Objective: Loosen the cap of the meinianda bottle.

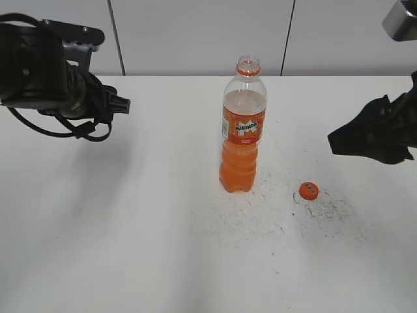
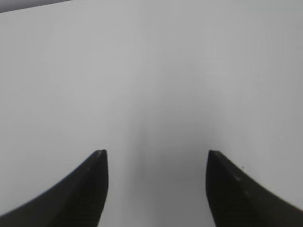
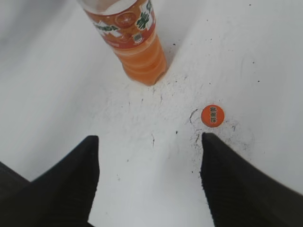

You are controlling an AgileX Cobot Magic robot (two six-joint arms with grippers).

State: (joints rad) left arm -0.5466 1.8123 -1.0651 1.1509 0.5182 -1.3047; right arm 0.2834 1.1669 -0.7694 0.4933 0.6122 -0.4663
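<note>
The meinianda bottle (image 1: 242, 127) stands upright at the table's middle, its mouth open with only the orange neck ring on it; its lower part shows in the right wrist view (image 3: 132, 38). The orange cap (image 1: 309, 190) lies flat on the table to the bottle's right, also seen in the right wrist view (image 3: 212, 115). My left gripper (image 2: 156, 153) (image 1: 120, 104) is open and empty over bare table, far left of the bottle. My right gripper (image 3: 149, 137) is open and empty, raised at the right (image 1: 339, 140), apart from cap and bottle.
The white table (image 1: 130, 248) carries dark scuff marks around the bottle's base and the cap. A pale panelled wall (image 1: 195, 32) runs behind the table's far edge.
</note>
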